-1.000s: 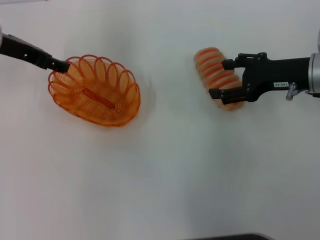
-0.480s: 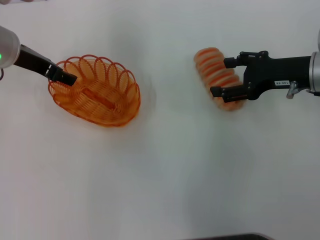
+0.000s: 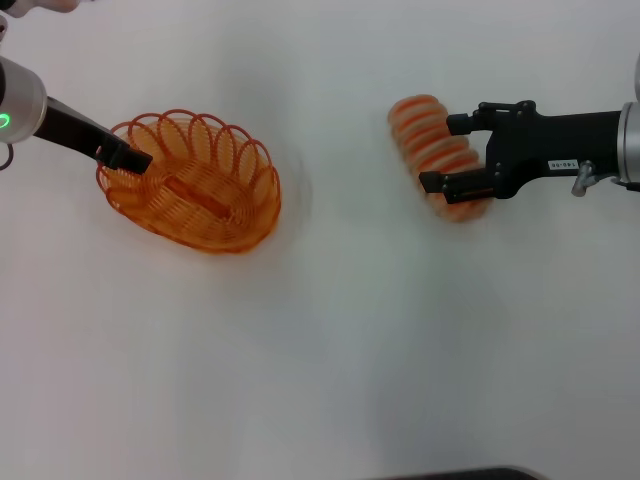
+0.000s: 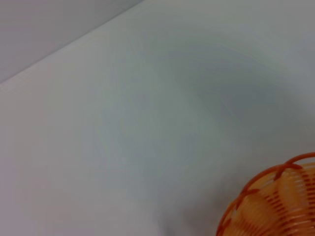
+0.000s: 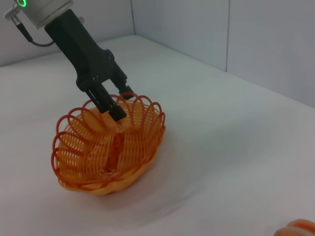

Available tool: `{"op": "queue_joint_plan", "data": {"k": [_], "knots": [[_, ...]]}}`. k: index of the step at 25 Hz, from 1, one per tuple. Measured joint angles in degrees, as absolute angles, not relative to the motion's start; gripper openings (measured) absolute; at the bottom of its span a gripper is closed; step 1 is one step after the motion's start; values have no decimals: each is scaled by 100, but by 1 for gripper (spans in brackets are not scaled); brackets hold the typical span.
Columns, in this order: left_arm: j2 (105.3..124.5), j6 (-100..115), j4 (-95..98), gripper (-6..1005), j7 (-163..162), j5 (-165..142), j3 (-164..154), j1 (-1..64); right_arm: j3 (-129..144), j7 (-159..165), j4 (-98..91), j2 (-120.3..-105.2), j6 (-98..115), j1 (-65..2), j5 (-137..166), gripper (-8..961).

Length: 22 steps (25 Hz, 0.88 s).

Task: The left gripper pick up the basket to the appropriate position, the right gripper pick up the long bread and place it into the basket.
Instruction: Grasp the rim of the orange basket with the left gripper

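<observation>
One long bread point(image 3: 437, 156) (axis slanting near-right) beneath wide right tool point(image 3: 448, 154) fingers; left tool point(image 3: 128, 157) straddling basket point(image 3: 190, 180) rim.

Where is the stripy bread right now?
In the head view the long bread lies on the table's right side, under the right pincer's open fingers, far from the basket.

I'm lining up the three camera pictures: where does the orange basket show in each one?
Head view: the basket sits left of centre, the left gripper at its rim.
Left wrist view: only a piece of its looped rim shows, in the lower right corner.
Right wrist view: whole, left of centre.
Shared landmark: the scalloped orange rim.
</observation>
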<state>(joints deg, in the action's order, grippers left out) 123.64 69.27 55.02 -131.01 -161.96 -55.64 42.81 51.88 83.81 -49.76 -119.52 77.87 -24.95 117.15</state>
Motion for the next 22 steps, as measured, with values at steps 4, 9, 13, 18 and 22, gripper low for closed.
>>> {"op": "queue_joint_plan", "data": {"k": [4,9,13,18,22], "knots": [[12343,6913,5485,758,-13246,-16209,-5544,4302,5185,8388,-4977,-11953,7787,-2496,11715,929],[12330,6936,5481,563,-13266,-16214,-5520,4337,5185,8393,-4976,-11953,7787,-2496,11715,928],[12328,6986,5458,261,-13306,-16216,-5542,4356,5185,8393,-4977,-11953,7788,-2497,11715,928],[12320,7036,5457,83,-13461,-16216,-5514,4376,5185,8394,-4978,-11953,7788,-2496,11713,928],[12282,7112,5457,79,-13657,-16216,-5502,4420,5142,8392,-4977,-11953,7787,-2496,11710,928]]}}
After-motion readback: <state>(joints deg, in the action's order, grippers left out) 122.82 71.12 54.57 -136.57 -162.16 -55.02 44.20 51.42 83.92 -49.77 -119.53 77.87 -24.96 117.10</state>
